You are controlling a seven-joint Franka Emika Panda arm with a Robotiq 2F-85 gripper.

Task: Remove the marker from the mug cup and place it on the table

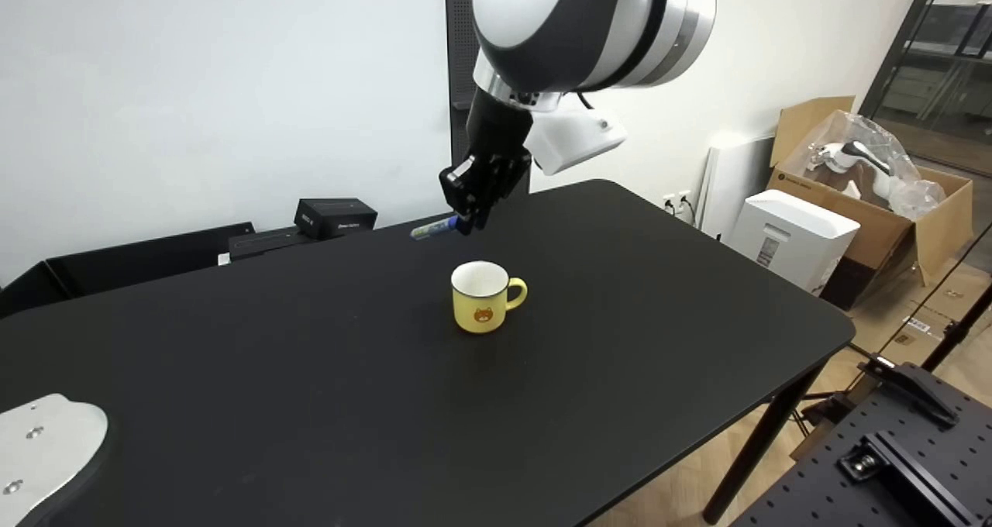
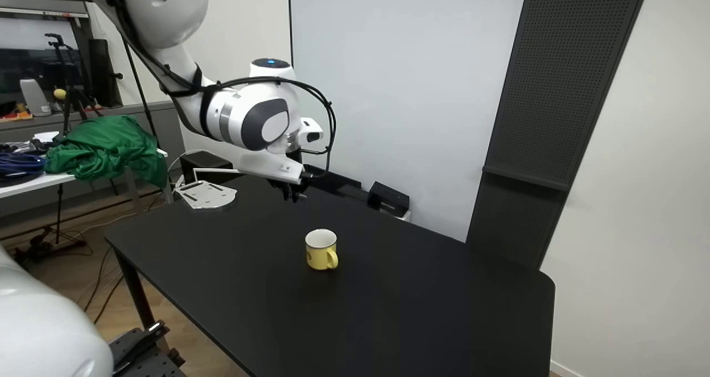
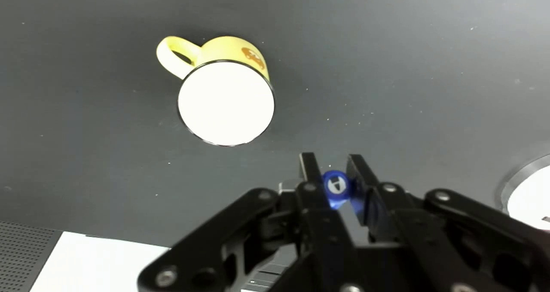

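Near me, the yellow mug stands upright on the black table. Higher up than the mug, the gripper pinches the blue marker in midair; removal looks done, and placing seems in hand. Next, I'd say, it must lower the marker into the mug, then let go. Past the mug sits a black box.
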